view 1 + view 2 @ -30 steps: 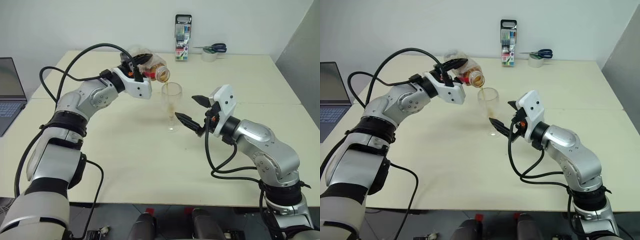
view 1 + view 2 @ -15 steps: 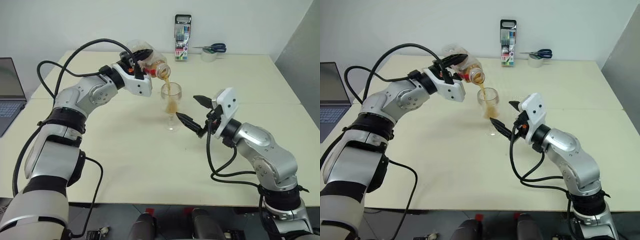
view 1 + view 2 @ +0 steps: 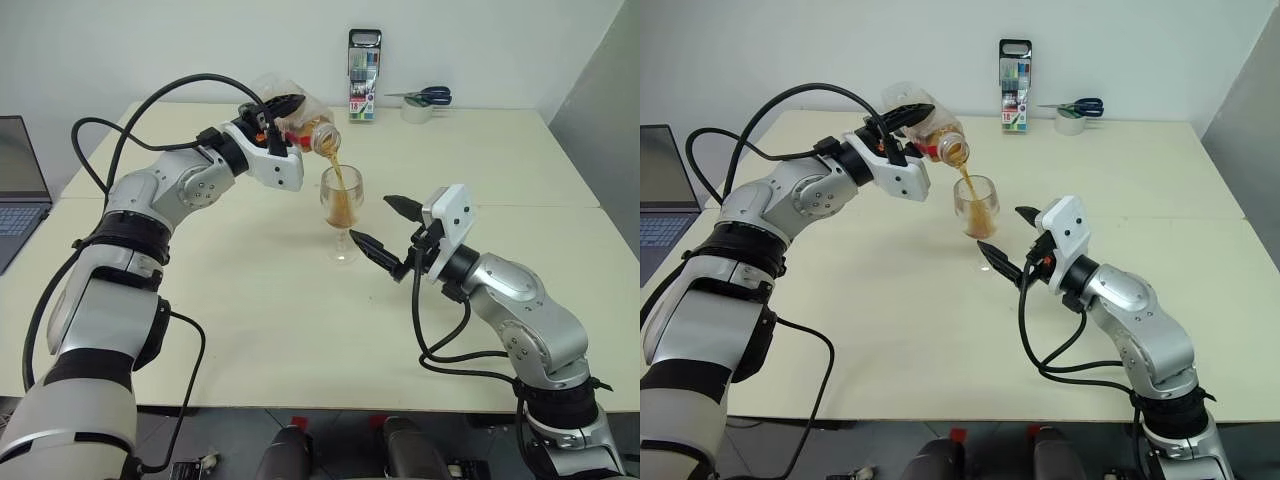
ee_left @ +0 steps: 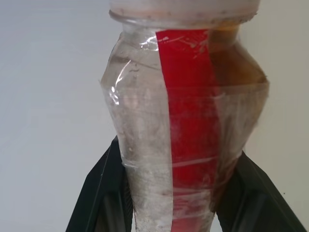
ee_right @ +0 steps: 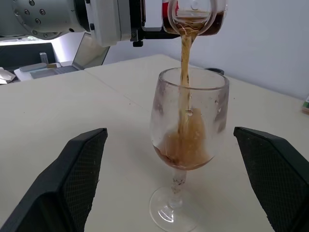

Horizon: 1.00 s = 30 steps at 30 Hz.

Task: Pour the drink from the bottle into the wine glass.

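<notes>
Pouring was under way near the table's [image 3: 250, 330] middle: left gripper [image 3: 281, 111] pinched the tilted bottle [image 3: 300, 125], its drink [image 5: 185, 53] streaming into the wine glass [image 3: 342, 212], right gripper [image 3: 383, 228] spread beside it; next, tip upright.

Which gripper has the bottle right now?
The left gripper, shut on the tilted bottle; the right gripper stands open beside the glass.

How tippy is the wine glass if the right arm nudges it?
Probably tippy: the wine glass stands free on a thin stem and small foot, with the drink still low in its bowl. Likely fragile and smooth-walled; a sideways push would probably topple it rather than slide it.
</notes>
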Each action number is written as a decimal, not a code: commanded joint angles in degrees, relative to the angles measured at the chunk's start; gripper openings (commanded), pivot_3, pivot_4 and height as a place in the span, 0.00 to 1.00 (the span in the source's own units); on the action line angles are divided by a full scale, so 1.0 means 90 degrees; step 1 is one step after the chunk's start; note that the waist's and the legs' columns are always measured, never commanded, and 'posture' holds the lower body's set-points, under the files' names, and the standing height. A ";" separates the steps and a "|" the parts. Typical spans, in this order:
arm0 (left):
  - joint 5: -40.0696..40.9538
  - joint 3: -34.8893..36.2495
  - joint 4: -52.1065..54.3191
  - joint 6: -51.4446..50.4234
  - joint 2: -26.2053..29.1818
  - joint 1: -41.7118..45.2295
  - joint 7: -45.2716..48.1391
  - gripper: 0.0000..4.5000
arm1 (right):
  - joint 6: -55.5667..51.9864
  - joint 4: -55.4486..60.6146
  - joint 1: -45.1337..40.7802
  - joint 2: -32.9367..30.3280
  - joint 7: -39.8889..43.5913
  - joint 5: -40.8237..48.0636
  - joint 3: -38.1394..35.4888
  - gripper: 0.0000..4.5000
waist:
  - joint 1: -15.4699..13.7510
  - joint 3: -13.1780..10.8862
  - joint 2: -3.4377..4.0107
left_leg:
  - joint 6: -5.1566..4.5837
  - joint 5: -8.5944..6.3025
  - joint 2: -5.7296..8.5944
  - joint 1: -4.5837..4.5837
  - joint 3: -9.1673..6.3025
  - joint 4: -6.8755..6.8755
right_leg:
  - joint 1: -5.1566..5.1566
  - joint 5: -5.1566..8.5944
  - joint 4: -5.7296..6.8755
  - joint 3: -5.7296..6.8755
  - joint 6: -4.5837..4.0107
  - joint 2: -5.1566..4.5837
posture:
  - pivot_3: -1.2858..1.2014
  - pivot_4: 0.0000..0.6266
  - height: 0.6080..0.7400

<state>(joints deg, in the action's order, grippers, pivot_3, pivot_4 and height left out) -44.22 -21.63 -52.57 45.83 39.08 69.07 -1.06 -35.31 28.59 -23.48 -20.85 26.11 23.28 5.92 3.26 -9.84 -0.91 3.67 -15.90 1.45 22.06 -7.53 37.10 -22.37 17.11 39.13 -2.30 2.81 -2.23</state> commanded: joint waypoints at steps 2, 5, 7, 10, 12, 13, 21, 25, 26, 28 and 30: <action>-0.0041 -0.0007 -0.0020 0.0050 0.0140 0.0324 -0.0220 0.39 | 0.0092 0.0260 0.0005 0.0059 -0.0026 -0.0036 0.0062 1.00 | 0.0001 0.0000 0.0000 | 0.0000 0.0000 0.0000 0.0000 0.0001 0.0000 | 0.0000 0.0000 0.0000 0.0000 0.0000 0.0000 | 0.52 0.24 1.00; -0.0080 -0.0038 -0.0092 0.0059 0.0148 0.0376 -0.0278 0.39 | 0.0063 0.0288 0.0014 0.0069 -0.0051 -0.0038 0.0086 1.00 | 0.0001 0.0000 0.0000 | 0.0000 0.0000 0.0000 0.0000 0.0001 0.0000 | 0.0000 0.0000 0.0000 0.0000 0.0000 0.0000 | 0.52 0.24 1.00; -0.0105 -0.0052 -0.0132 0.0067 0.0148 0.0401 -0.0308 0.39 | 0.0042 0.0303 0.0015 0.0076 -0.0061 -0.0037 0.0092 1.00 | 0.0001 0.0000 0.0000 | 0.0000 0.0000 0.0000 0.0000 0.0000 0.0000 | 0.0000 0.0000 0.0000 0.0000 0.0000 0.0000 | 0.52 0.24 1.00; -0.0150 -0.0074 -0.0198 0.0078 0.0149 0.0445 -0.0361 0.39 | 0.0001 0.0328 0.0015 0.0078 -0.0077 -0.0040 0.0096 1.00 | 0.0001 0.0000 0.0000 | 0.0000 0.0000 0.0001 0.0000 0.0000 0.0001 | 0.0000 0.0000 0.0000 0.0000 0.0000 0.0000 | 0.52 0.24 1.00; -0.0179 -0.0086 -0.0235 0.0085 0.0147 0.0468 -0.0396 0.39 | -0.0021 0.0339 0.0013 0.0078 -0.0085 -0.0040 0.0098 1.00 | 0.0001 0.0000 0.0000 | 0.0000 0.0000 0.0001 0.0000 0.0000 0.0001 | 0.0000 0.0000 0.0001 0.0000 0.0000 0.0000 | 0.52 0.24 1.00; -0.0190 -0.0089 -0.0247 0.0090 0.0146 0.0476 -0.0409 0.39 | -0.0029 0.0344 0.0010 0.0080 -0.0088 -0.0039 0.0098 1.00 | 0.0001 0.0000 0.0000 | 0.0000 0.0000 0.0001 0.0000 0.0000 0.0001 | 0.0000 0.0000 0.0001 0.0000 0.0000 0.0000 | 0.52 0.24 1.00; -0.0240 -0.0186 -0.0353 0.0117 0.0149 0.0556 -0.0516 0.39 | -0.0109 0.0377 0.0001 0.0079 -0.0113 -0.0021 0.0109 1.00 | 0.0001 0.0000 0.0000 | 0.0000 0.0000 0.0001 0.0000 0.0000 0.0002 | 0.0000 0.0000 0.0003 0.0000 0.0000 0.0000 | 0.52 0.24 1.00; -0.0252 -0.0231 -0.0392 0.0113 0.0150 0.0588 -0.0556 0.39 | -0.0134 0.0387 0.0000 0.0081 -0.0120 -0.0012 0.0117 1.00 | 0.0001 0.0000 0.0000 | 0.0000 0.0000 0.0002 0.0000 0.0001 0.0002 | 0.0000 0.0000 0.0004 0.0000 0.0000 0.0000 | 0.52 0.24 1.00; -0.0244 -0.0248 -0.0402 0.0112 0.0150 0.0595 -0.0562 0.39 | -0.0141 0.0389 0.0002 0.0080 -0.0122 -0.0007 0.0120 1.00 | 0.0001 0.0000 0.0000 | 0.0000 0.0000 0.0001 0.0000 0.0000 0.0003 | 0.0000 0.0000 0.0004 0.0000 0.0000 0.0000 | 0.52 0.24 1.00; -0.0240 -0.0279 -0.0416 0.0119 0.0154 0.0605 -0.0575 0.39 | -0.0162 0.0399 0.0005 0.0077 -0.0118 0.0009 0.0129 1.00 | 0.0002 0.0000 0.0000 | 0.0000 0.0000 0.0001 0.0000 0.0001 0.0003 | -0.0001 0.0000 0.0005 0.0000 0.0000 0.0000 | 0.52 0.24 1.00; -0.0244 -0.0296 -0.0427 0.0127 0.0152 0.0610 -0.0586 0.39 | -0.0177 0.0414 0.0014 0.0072 -0.0107 0.0019 0.0143 1.00 | 0.0002 0.0000 0.0000 | 0.0000 0.0000 0.0001 0.0000 0.0000 0.0003 | -0.0001 0.0000 0.0005 0.0000 0.0000 0.0000 | 0.52 0.24 1.00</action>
<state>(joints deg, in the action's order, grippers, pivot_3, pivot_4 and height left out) -46.46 -24.53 -56.66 46.72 39.35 72.22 -5.14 -37.05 29.22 -23.23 -20.22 24.95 23.19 7.02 3.28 -9.84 -0.91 3.68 -15.90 1.46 22.06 -7.52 37.13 -22.38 17.11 39.18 -2.30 2.81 -2.23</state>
